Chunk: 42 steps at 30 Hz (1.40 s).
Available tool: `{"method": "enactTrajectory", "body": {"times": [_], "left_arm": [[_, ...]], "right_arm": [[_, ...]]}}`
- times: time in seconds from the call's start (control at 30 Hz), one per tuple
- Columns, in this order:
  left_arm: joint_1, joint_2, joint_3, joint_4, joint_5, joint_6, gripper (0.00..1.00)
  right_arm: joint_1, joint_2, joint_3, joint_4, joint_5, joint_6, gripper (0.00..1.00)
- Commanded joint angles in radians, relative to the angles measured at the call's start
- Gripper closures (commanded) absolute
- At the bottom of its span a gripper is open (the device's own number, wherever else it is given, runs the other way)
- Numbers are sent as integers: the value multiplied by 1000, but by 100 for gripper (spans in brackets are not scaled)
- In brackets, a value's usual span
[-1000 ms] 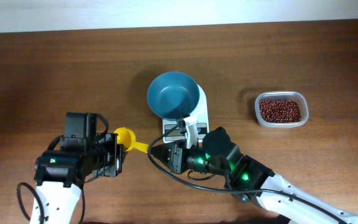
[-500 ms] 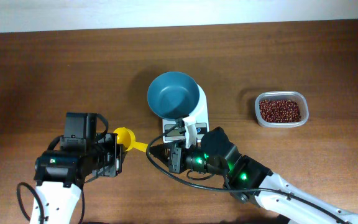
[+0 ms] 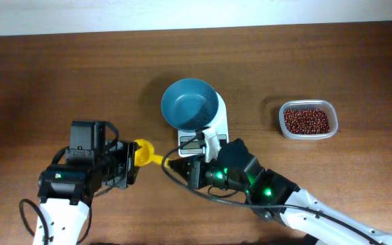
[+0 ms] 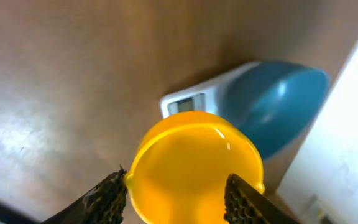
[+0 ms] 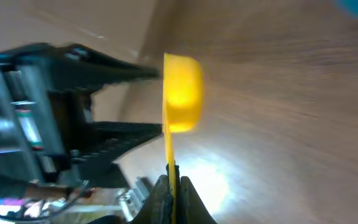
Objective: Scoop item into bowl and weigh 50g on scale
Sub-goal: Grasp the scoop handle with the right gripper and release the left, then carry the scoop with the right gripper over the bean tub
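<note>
On the near part of the wooden table (image 3: pixel 46 82), the right gripper (image 3: pixel 169 165) is pinching the thin handle of the yellow scoop (image 3: pixel 143 152) between closed-in jaws. The left gripper (image 3: pixel 129 162) is opening its jaws, one finger on each side of the scoop's cup; contact cannot be determined. Farther back, the teal bowl (image 3: pixel 189 103) is sitting on the white scale (image 3: pixel 220 127). The beans (image 3: pixel 307 120) are lying in the clear container (image 3: pixel 282 114), well to the right of the scale.

Empty teal bowl (image 3: pixel 190 103) sits on white scale (image 3: pixel 220 126), beans (image 3: pixel 307 120) well apart.
</note>
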Motion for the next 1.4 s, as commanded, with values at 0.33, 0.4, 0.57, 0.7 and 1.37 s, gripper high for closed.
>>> {"method": "enactTrajectory", "body": {"times": [0.33,0.4,0.57,0.7,1.37], "left_arm": [[-2,-76,132,102,26,510,1],[-2,-64,175,43,38,571,1],[-37,-2,311,-112,36,702,1],[-172,87,430,-238,-98,775,1],[-697,634,481,-265,-431,834,100]], "right_arm": [[-221,-541,13,-621,207,-138,96],[-244,-702,32,-807,278,-138,96],[-266,-932,165,-1186,426,-138,96],[-266,-947,322,-1395,524,-138,96],[-266,-790,420,-1492,683,-112,96]]}}
